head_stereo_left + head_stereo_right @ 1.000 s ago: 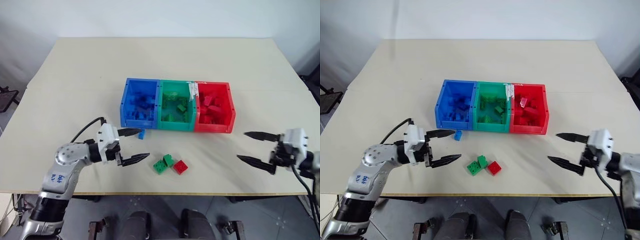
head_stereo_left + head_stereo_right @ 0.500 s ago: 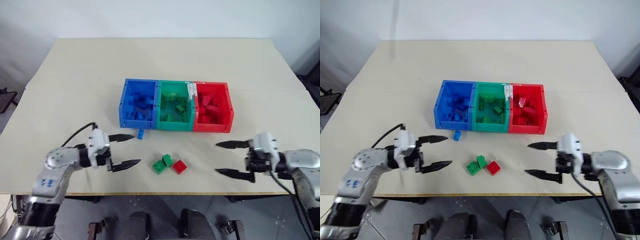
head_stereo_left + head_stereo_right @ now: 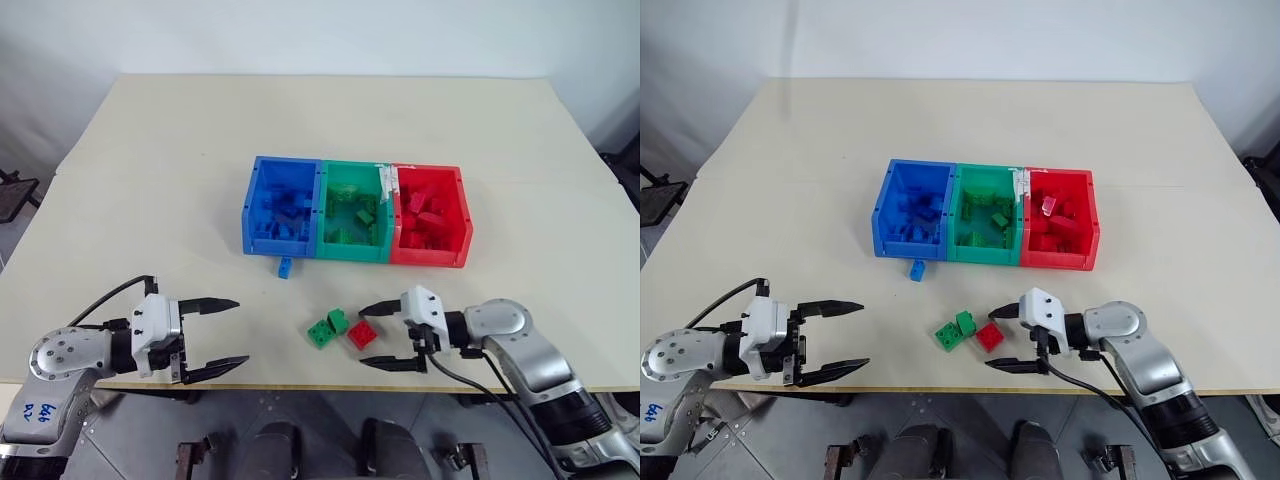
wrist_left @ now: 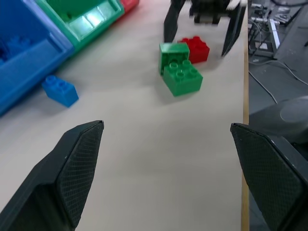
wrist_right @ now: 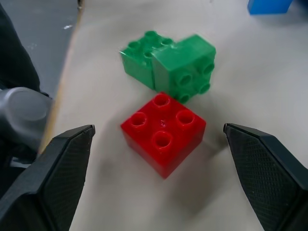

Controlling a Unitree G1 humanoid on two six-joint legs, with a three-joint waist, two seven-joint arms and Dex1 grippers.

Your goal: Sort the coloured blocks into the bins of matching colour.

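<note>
A red block (image 3: 361,334) lies near the table's front edge, close to two green blocks (image 3: 320,333) (image 3: 337,320) on its left. My right gripper (image 3: 991,339) is open, one finger on each side of the red block, clear of it in the right wrist view (image 5: 163,132). A small blue block (image 3: 285,267) sits just in front of the blue bin (image 3: 275,243). The green bin (image 3: 350,250) and red bin (image 3: 428,256) join it in a row. My left gripper (image 3: 241,331) is open and empty at the near left, well away from the blocks.
Each bin holds several blocks of its own colour. A white strip (image 3: 385,180) sits on the wall between the green and red bins. The table's front edge (image 3: 300,385) runs just below both grippers.
My right gripper swept left from the table's right side to the red block and now straddles it. My left gripper drew back left and toward the front edge, staying open.
</note>
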